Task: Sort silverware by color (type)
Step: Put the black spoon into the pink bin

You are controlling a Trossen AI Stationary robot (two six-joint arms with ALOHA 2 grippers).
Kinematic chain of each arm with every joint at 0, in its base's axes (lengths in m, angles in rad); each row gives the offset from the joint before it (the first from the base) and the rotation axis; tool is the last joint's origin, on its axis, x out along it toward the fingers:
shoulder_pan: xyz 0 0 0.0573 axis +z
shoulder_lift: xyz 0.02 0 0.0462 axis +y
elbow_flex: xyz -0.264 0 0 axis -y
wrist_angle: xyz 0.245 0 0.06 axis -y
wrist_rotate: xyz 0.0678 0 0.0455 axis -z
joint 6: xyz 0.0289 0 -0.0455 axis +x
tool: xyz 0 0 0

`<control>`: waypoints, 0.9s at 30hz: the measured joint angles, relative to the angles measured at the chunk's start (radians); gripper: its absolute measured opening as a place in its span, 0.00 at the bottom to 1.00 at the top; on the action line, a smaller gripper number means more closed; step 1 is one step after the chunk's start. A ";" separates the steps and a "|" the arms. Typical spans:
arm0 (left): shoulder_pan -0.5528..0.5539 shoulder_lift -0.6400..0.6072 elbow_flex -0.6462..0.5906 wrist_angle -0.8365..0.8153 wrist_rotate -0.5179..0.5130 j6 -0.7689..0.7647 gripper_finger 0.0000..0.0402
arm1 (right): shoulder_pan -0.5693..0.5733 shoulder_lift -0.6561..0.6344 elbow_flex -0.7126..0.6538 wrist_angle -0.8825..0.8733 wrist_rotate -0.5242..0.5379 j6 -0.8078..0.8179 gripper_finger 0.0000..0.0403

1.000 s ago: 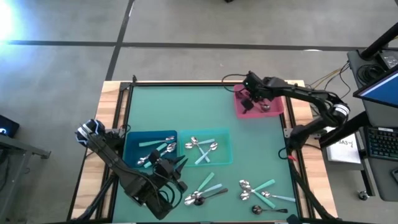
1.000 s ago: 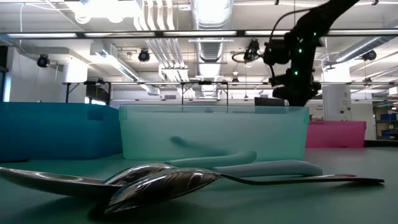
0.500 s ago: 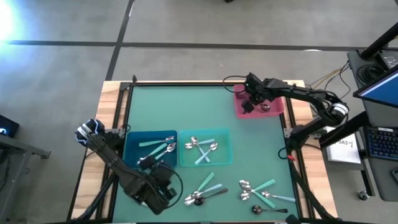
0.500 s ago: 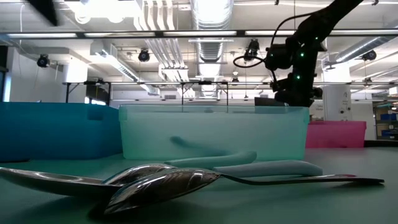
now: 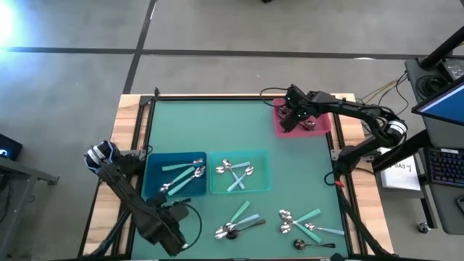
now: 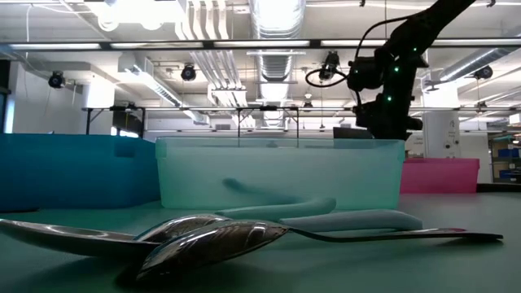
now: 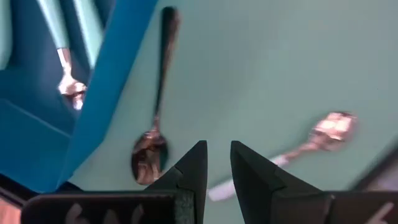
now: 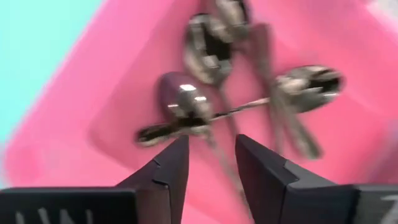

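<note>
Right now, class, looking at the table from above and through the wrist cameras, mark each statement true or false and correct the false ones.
1. The right gripper is over the pink bin. True.
2. The pink bin is empty. False: several dark spoons lie in it.
3. The blue bin and the teal bin sit side by side. True.
4. The left gripper holds a spoon. False: nothing sits between its fingers.

Right gripper (image 8: 208, 163) parted and empty, above dark spoons (image 8: 205, 50), pink bin (image 8: 81, 118)
</note>
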 joint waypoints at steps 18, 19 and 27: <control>0.002 -0.001 -0.302 0.178 0.030 -0.020 0.14 | 0.157 -0.123 0.000 0.000 -0.091 0.092 0.35; 0.002 -0.001 -0.313 0.179 0.029 -0.021 0.14 | 0.163 -0.132 0.000 0.000 -0.090 0.101 0.35; 0.006 -0.001 -0.377 0.193 0.025 -0.010 0.14 | 0.204 -0.184 0.000 0.000 -0.091 0.169 0.34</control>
